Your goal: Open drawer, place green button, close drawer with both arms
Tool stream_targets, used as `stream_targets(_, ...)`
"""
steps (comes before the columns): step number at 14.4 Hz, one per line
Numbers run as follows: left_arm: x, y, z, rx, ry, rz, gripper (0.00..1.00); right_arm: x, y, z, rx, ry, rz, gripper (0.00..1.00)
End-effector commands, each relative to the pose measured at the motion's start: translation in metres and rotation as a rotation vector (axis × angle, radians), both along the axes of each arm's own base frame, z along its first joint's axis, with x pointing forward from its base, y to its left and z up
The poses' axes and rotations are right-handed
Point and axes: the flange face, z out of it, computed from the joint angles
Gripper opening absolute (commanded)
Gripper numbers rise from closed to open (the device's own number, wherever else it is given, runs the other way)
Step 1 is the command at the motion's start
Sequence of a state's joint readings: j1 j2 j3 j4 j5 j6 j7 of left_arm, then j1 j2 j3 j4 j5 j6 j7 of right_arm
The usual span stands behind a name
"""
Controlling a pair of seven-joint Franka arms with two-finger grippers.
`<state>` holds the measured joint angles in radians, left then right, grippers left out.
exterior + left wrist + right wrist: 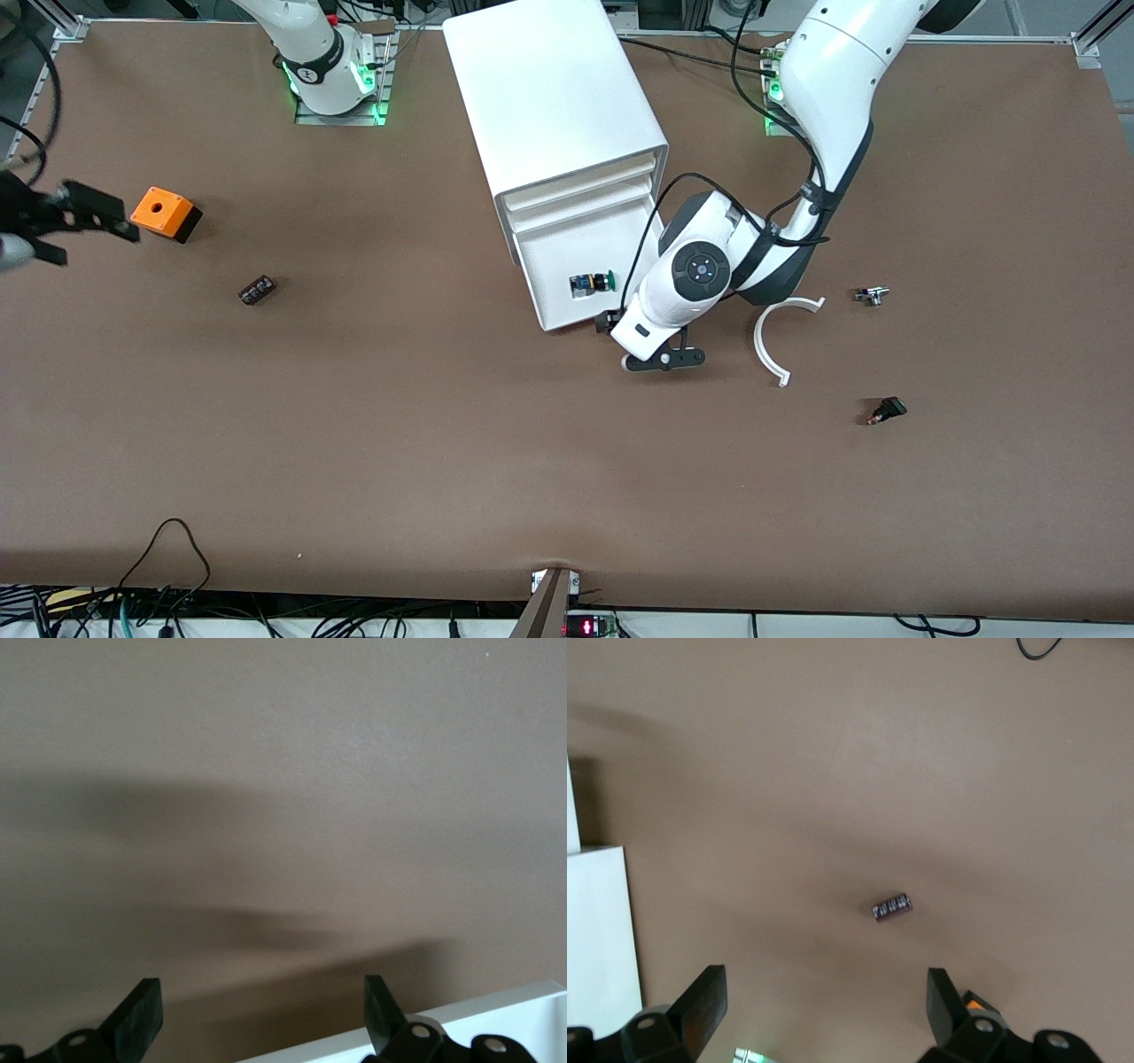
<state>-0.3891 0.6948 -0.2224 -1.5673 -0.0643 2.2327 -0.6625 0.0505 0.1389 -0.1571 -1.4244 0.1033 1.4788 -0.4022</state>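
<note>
The white cabinet [558, 97] stands at the table's middle, and its bottom drawer [554, 301] is pulled out. In the drawer lies the button [592, 283], green cap toward the left arm's end. My left gripper [640, 347] [263, 1010] hangs low at the open drawer's front corner, open and empty; the drawer's white front edge [496, 1019] shows beside one fingertip [376, 1001]. My right gripper [93, 235] [824, 1005] waits open and empty in the air at the right arm's end of the table, next to the orange box [166, 213] [974, 1001].
A small dark ribbed block [257, 290] [892, 906] lies nearer the front camera than the orange box. Toward the left arm's end lie a white curved piece [769, 346], a small metal part [873, 295] and a small black part [886, 410].
</note>
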Motion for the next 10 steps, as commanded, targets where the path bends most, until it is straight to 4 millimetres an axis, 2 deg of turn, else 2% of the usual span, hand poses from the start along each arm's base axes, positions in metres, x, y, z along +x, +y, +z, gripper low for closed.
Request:
stream_targets(1, -0.007, -0.018, -0.010, -0.008, 0.004, -0.014, 1.00, -0.011, -0.011, -0.002, -0.016, 0.024, 0.022, 1.00)
stream_targets(3, -0.012, -0.023, -0.012, -0.007, 0.010, -0.023, 1.00, -0.011, -0.021, -0.007, -0.018, 0.038, 0.057, 1.00)
stream_targets(8, -0.019, -0.030, -0.014, -0.003, 0.021, -0.042, 1.00, -0.005, -0.017, -0.017, -0.029, 0.049, -0.024, 1.00)
stream_targets(9, -0.027, -0.039, -0.015, -0.003, 0.030, -0.057, 1.00, -0.004, -0.018, -0.018, -0.032, 0.043, -0.021, 1.00)
stream_targets(10, -0.032, -0.040, -0.018, 0.000, 0.039, -0.062, 1.00, -0.003, -0.018, -0.018, -0.034, 0.036, -0.022, 1.00)
